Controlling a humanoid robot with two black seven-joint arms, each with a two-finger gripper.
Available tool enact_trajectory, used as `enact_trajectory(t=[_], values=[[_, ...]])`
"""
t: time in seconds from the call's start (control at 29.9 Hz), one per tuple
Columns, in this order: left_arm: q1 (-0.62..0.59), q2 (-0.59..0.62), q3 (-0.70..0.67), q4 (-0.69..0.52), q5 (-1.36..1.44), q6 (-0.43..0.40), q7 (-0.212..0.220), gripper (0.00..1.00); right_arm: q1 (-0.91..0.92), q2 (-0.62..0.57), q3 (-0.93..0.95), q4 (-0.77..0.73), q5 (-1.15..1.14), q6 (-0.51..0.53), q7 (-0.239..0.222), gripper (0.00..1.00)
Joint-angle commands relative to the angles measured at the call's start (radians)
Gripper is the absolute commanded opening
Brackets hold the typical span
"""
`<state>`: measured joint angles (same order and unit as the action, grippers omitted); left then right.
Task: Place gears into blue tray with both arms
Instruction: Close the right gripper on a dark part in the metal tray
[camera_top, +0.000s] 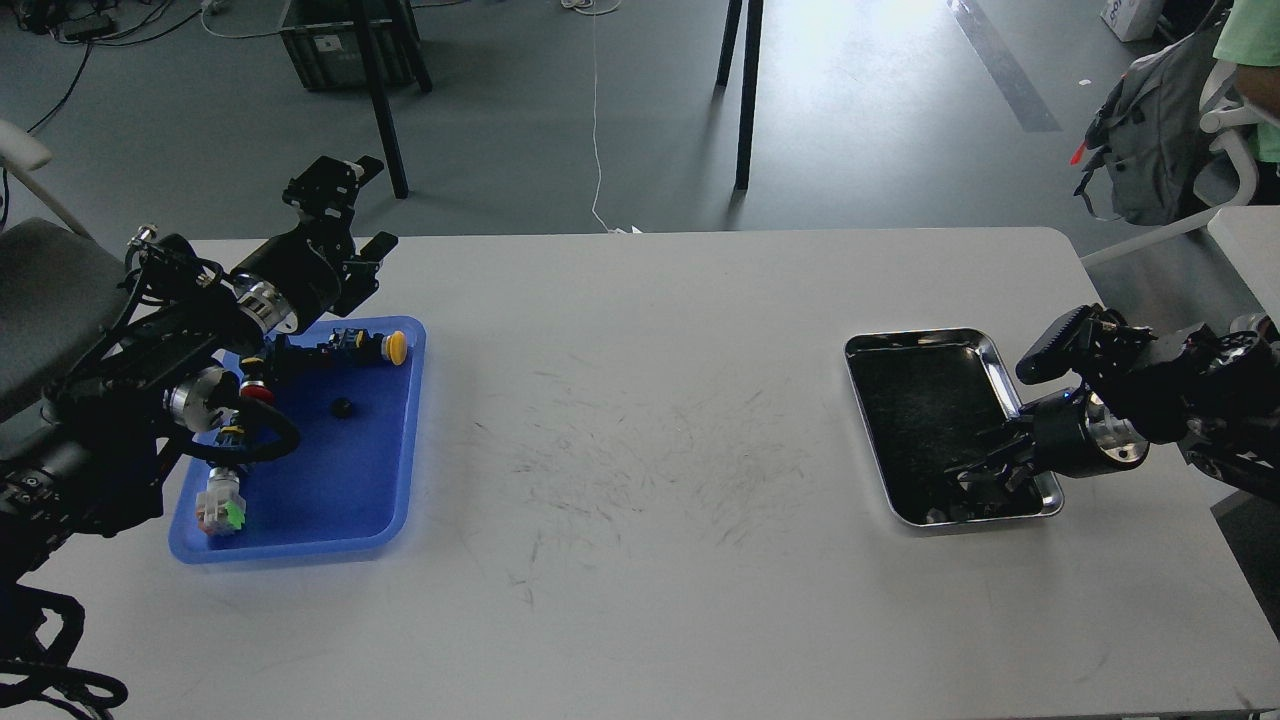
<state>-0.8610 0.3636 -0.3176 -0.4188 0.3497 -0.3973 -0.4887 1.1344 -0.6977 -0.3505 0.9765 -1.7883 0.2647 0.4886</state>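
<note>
Left gripper (350, 205): I see its fingers spread, raised past the blue tray's (330, 500) far edge.
Right gripper (985, 470): down inside the steel tray (945, 340); grip unclear (too dark).
Gear (342, 407): lies in the blue tray, nearer me than the left gripper, apart.

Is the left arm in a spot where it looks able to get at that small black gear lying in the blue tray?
Probably yes. The left gripper hangs above the blue tray's far edge, and the gear lies alone on bare tray floor, with the push-button switches set apart from it.
</note>
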Motion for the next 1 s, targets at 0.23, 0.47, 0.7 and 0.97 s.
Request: enact_trajectory(t=[0.23,0.47,0.7,0.97], values=[[0.0,0.001,-0.001,0.0,0.0,-0.002,0.0,0.99,0.007,0.01,-0.011,0.001,0.0,-0.001,0.0,0.59],[0.002,0.001,-0.001,0.0,0.0,-0.002,0.0,0.99,0.013,0.017,-0.015,0.001,-0.002,-0.001,0.0,0.59],[0.005,0.0,-0.003,0.0,-0.001,-0.002,0.0,0.99,0.013,0.021,-0.018,-0.004,-0.005,-0.001,0.0,0.55],[0.005,0.0,-0.006,0.0,-0.001,-0.002,0.0,0.99,0.013,0.024,-0.016,-0.01,-0.006,-0.001,0.0,0.52]])
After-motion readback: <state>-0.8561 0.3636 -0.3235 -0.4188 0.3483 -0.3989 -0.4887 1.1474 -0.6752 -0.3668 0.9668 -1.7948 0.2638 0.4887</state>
